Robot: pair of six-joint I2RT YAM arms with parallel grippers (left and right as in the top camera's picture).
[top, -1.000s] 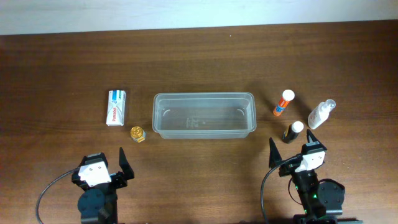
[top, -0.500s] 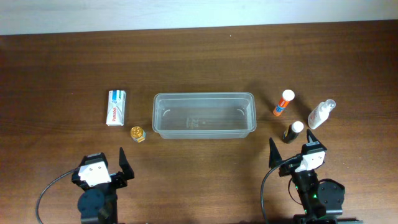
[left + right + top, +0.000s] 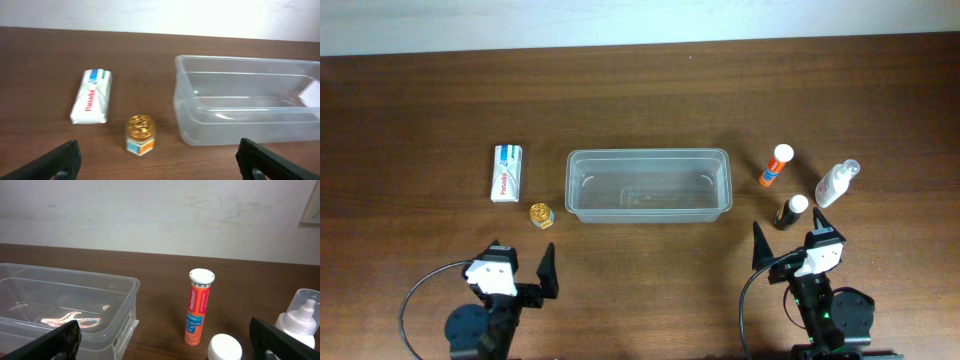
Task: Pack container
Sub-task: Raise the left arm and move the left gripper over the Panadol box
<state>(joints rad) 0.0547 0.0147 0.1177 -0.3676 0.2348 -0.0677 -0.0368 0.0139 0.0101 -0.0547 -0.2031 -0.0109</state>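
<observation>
The dark wooden table [image 3: 640, 90] carries everything. The clear container [image 3: 648, 190] lies at its middle, long side across, its floor bare apart from glints of light.

Both arms sit at the near edge, well back from the container. The left gripper [image 3: 159, 145] and the right gripper [image 3: 164, 325] each have their jaws spread wide, released, grasping nothing.

Left of the container lies a white box [image 3: 507, 172] with blue and red print. To the right stand a white spray bottle [image 3: 837, 183], an orange tube [image 3: 776, 165] with a white cap, and a dark bottle [image 3: 791, 211] with a white cap. A small gold-lidded jar [image 3: 541, 215] stands just beside the container's near left corner.

Only the overhead view takes in all of these. The left wrist view shows the box, the jar and the container's left end. The right wrist view shows the right end with a small label on its wall, the upright tube, and parts of the two bottles. It also shows a pale wall behind the table.
</observation>
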